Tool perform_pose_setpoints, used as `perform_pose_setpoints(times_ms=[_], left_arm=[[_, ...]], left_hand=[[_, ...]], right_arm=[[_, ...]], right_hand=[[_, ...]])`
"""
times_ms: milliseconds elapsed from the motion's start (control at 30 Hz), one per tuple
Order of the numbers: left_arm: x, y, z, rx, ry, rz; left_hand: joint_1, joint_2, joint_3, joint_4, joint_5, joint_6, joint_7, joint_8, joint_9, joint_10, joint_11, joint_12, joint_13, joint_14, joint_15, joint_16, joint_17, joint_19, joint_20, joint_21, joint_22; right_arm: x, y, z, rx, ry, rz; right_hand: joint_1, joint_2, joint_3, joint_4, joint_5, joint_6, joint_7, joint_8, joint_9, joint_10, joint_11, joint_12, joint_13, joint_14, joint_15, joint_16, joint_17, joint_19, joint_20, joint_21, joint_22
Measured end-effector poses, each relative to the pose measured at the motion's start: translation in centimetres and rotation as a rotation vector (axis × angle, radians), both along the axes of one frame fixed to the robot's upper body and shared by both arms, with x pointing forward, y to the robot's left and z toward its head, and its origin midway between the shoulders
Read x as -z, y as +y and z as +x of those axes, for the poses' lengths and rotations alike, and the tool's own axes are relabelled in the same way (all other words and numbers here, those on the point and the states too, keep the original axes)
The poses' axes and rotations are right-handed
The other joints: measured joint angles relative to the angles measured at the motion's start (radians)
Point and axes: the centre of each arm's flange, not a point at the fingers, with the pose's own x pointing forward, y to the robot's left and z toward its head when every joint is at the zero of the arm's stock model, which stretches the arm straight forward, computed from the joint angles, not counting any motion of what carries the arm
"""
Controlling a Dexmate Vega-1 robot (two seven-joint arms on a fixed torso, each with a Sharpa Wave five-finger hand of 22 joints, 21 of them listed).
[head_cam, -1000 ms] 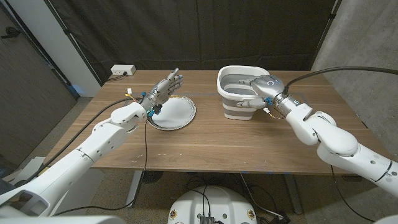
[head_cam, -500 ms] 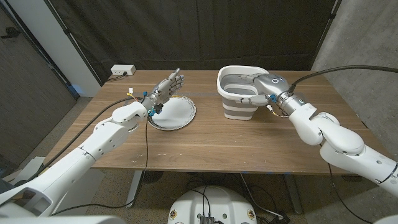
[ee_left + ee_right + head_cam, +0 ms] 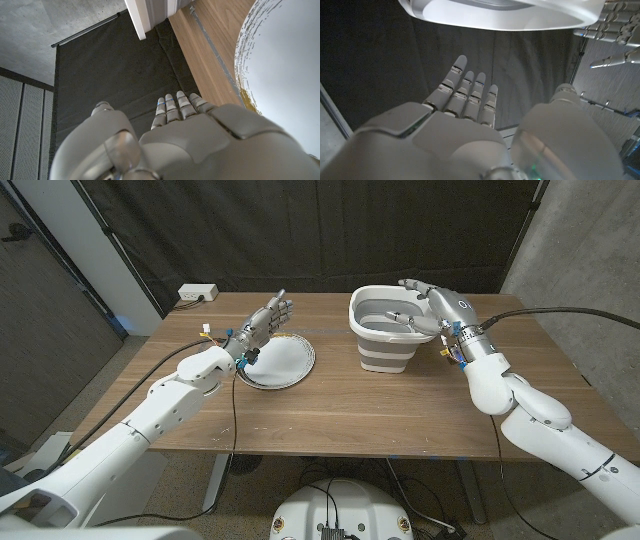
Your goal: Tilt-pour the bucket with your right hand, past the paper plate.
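Bucket upright on the wooden table, toward the far right, white with a grey band. Right hand just above its right rim, fingers spread, gripping nothing, not clearly touching. Paper plate well off to the left of it, flat. Left hand raised over the plate's far-left edge, fingers straight and apart, nothing in it.
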Motion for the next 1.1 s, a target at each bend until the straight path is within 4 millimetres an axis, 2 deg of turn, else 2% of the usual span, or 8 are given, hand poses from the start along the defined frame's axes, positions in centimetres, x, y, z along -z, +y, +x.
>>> perform_pose_setpoints(times_ms=[400, 533, 700, 867, 1100], left_arm=[[1.0, 0.7, -0.4, -0.01, 0.0, -0.039], [1.4, 0.9, -0.4, -0.011, 0.003, -0.045], [1.8, 1.2, -0.5, -0.016, 0.011, -0.049], [2.1, 1.4, -0.6, -0.017, 0.015, -0.055], [2.4, 1.7, -0.7, -0.019, 0.021, -0.056]], left_hand=[[0.0, 0.0, 0.0, 0.0, 0.0, 0.0, 0.0, 0.0, 0.0, 0.0, 0.0, 0.0, 0.0, 0.0, 0.0, 0.0, -0.002, 0.0, 0.0, 0.0, 0.0], [0.0, 0.0, 0.0, 0.0, 0.0, 0.0, 0.0, 0.0, 0.0, 0.0, 0.0, 0.0, 0.0, 0.0, 0.0, 0.0, -0.002, 0.0, 0.0, 0.0, 0.0], [0.0, 0.0, 0.0, 0.0, 0.0, 0.0, 0.0, 0.0, 0.0, 0.0, 0.0, 0.0, 0.0, 0.0, 0.0, 0.0, -0.002, 0.0, 0.0, 0.0, 0.0], [0.0, 0.0, 0.0, 0.0, 0.0, 0.0, 0.0, 0.0, 0.0, 0.0, 0.0, 0.0, 0.0, 0.0, 0.0, 0.0, 0.001, 0.0, 0.0, 0.0, 0.0], [0.003, 0.003, 0.0, 0.0, 0.0, 0.004, -0.004, 0.0, 0.0, 0.0, 0.0, 0.0, 0.0, 0.0, 0.0, 0.0, 0.001, 0.0, 0.0, 0.0, 0.0]], right_arm=[[0.0, -1.9, 1.7, -0.132, 0.055, 0.242], [0.2, -2.3, 2.2, -0.177, 0.087, 0.304], [0.5, -2.8, 2.8, -0.241, 0.141, 0.38], [1.1, -3.9, 3.7, -0.272, 0.188, 0.462], [1.9, -5.0, 4.6, -0.322, 0.235, 0.551]], right_hand=[[-0.021, 0.021, -0.01, 0.01, 0.006, 0.018, 0.031, 0.0, -0.005, 0.007, 0.018, 0.008, 0.0, 0.003, 0.014, 0.0, 0.0, 0.004, -0.004, -0.014, 0.0], [-0.045, 0.045, -0.014, 0.026, 0.006, 0.018, 0.065, 0.0, -0.005, 0.006, 0.027, 0.008, 0.0, 0.003, 0.014, 0.004, 0.0, 0.004, -0.004, -0.024, 0.0], [-0.066, 0.065, -0.021, 0.04, 0.006, 0.013, 0.082, 0.0, -0.005, 0.002, 0.034, 0.008, 0.0, 0.003, 0.014, 0.004, 0.003, 0.008, 0.0, -0.028, 0.0], [-0.092, 0.079, -0.023, 0.06, 0.004, 0.011, 0.094, 0.0, -0.005, -0.005, 0.041, 0.008, 0.0, -0.002, 0.009, 0.004, 0.003, 0.008, 0.0, -0.043, 0.0], [-0.107, 0.085, -0.027, 0.064, 0.0, 0.011, 0.095, -0.004, -0.005, -0.011, 0.047, 0.008, -0.002, -0.011, 0.01, 0.004, 0.003, -0.002, -0.002, -0.051, -0.003]])
